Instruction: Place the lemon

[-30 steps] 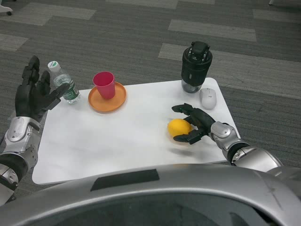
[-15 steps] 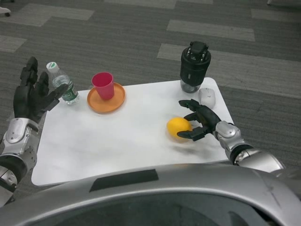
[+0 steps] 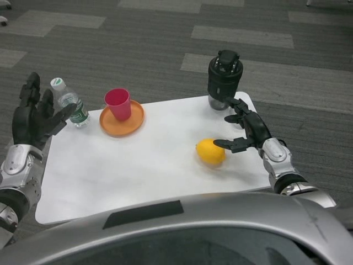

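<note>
The yellow lemon (image 3: 210, 152) lies on the white table (image 3: 143, 165), right of the middle. My right hand (image 3: 245, 130) hovers just to its right with fingers spread and empty, one fingertip reaching toward the fruit without gripping it. My left hand (image 3: 33, 118) is raised at the table's left edge, fingers apart, holding nothing, close to a plastic water bottle (image 3: 69, 102).
An orange plate (image 3: 122, 117) carries a pink cup (image 3: 118, 103) at the back left. A black blender-like jar (image 3: 223, 80) stands at the back right; a white mouse behind my right hand is mostly hidden. Grey carpet surrounds the table.
My right hand has let go of the lemon and drawn back to the right and away from it. The lemon stays on the table. The camera has shifted slightly.
</note>
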Motion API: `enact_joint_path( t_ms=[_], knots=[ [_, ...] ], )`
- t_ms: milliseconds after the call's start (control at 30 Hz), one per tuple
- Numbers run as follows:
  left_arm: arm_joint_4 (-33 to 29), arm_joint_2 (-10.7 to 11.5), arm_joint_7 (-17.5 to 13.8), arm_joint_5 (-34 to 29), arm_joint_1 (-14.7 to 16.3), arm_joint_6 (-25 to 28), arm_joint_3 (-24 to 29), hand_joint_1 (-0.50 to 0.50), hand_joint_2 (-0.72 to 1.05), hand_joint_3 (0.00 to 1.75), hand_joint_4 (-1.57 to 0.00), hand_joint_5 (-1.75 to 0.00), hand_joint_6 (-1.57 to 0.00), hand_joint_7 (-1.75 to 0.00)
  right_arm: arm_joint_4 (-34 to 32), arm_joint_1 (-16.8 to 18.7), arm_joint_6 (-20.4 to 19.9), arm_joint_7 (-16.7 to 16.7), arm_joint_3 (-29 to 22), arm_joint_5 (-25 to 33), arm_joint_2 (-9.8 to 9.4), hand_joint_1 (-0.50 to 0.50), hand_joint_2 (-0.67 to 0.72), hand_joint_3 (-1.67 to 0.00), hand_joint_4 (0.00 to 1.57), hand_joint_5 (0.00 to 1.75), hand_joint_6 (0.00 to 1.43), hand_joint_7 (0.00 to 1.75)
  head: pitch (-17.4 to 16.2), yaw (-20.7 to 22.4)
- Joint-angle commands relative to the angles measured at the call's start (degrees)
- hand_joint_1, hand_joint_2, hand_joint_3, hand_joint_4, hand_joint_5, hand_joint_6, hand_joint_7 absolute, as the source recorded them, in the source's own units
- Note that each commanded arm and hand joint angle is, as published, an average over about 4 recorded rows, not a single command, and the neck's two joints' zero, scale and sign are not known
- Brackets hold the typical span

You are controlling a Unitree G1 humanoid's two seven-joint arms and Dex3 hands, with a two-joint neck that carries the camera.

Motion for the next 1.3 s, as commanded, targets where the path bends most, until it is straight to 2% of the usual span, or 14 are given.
enact_joint_path(
  t_ms=[33, 200, 300, 467, 533, 733, 800, 967, 1167, 1300],
  knots=[
    [0.2, 0.8, -0.3, 0.5, -0.2, -0.1, 0.3, 0.50, 0.78, 0.04, 0.00, 0.00, 0.00, 0.00, -3.1, 0.6, -2.5, -1.2, -1.0, 3.8, 0.46, -0.04, -0.26, -0.48, 0.00, 0.92, 0.00, 0.28, 0.6, -0.5],
    [0.2, 0.6, -0.3, 0.7, -0.4, 0.0, 0.1, 0.50, 0.78, 0.02, 0.00, 0.00, 0.00, 0.00, -6.9, 1.1, -3.1, -2.1, 1.2, 8.9, 0.33, 0.08, -0.18, -0.40, 0.00, 0.80, 0.00, 0.26, 1.1, -0.9],
    [0.2, 0.6, -0.3, 0.7, -0.4, 0.0, 0.2, 0.50, 0.76, 0.04, 0.00, 0.00, 0.00, 0.00, -8.9, 1.3, -3.1, -2.8, 2.2, 10.0, 0.11, 0.16, -0.15, -0.34, 0.00, 0.70, 0.00, 0.21, 1.7, -1.6],
    [0.2, 0.4, -0.3, 0.7, -0.3, -0.1, 0.3, 0.50, 0.78, 0.09, 0.00, 0.00, 0.00, 0.00, -10.7, 1.3, -3.1, -3.2, 3.3, 11.4, 0.02, 0.19, -0.07, -0.32, 0.00, 0.68, 0.00, 0.21, 2.4, -3.1],
    [0.2, 0.3, -0.3, 0.7, -0.3, -0.2, 0.4, 0.50, 0.74, 0.09, 0.00, 0.00, 0.00, 0.00, -11.5, 1.3, -3.1, -3.5, 3.7, 11.8, 0.00, 0.21, -0.03, -0.32, 0.00, 0.68, 0.00, 0.21, 2.5, -3.3],
    [0.2, 0.0, -0.3, 0.7, -0.2, -0.2, 0.8, 0.50, 0.78, 0.04, 0.00, 0.00, 0.00, 0.00, -12.6, 1.2, -3.0, -4.6, 4.2, 12.5, -0.29, 0.21, -0.03, -0.28, 0.00, 0.68, 0.00, 0.17, 3.3, -4.2],
    [0.2, -0.2, -0.3, 0.7, -0.2, -0.2, 1.1, 0.50, 0.78, 0.07, 0.00, 0.00, 0.00, 0.00, -13.1, 1.2, -3.0, -4.6, 4.8, 12.5, -0.38, 0.21, -0.03, -0.28, 0.00, 0.73, 0.00, 0.21, 3.6, -4.1],
    [0.2, -0.3, -0.3, 0.7, -0.2, -0.2, 1.4, 0.50, 0.76, 0.04, 0.00, 0.00, 0.00, 0.00, -14.5, 0.9, -3.0, -4.6, 8.0, 12.9, -0.24, 0.21, 0.04, -0.28, 0.00, 0.78, 0.00, 0.21, 3.9, -3.7],
    [0.2, -0.5, -0.3, 0.7, -0.2, 0.0, 1.7, 0.50, 0.78, 0.09, 0.00, 0.00, 0.00, 0.00, -16.8, -0.2, -3.0, -5.3, 10.4, 13.0, 1.82, 0.21, 0.14, -0.24, 0.00, 0.78, 0.00, 0.21, 3.8, -2.6],
    [0.2, -1.0, -0.1, 0.5, -0.2, 0.3, 1.7, 0.50, 0.78, 0.09, 0.00, 0.00, 0.00, 0.00, -16.1, -1.4, -3.0, -5.4, 11.8, 13.0, 2.68, 0.17, 0.15, -0.26, 0.00, 0.78, 0.00, 0.19, 4.3, -1.7]
  ],
)
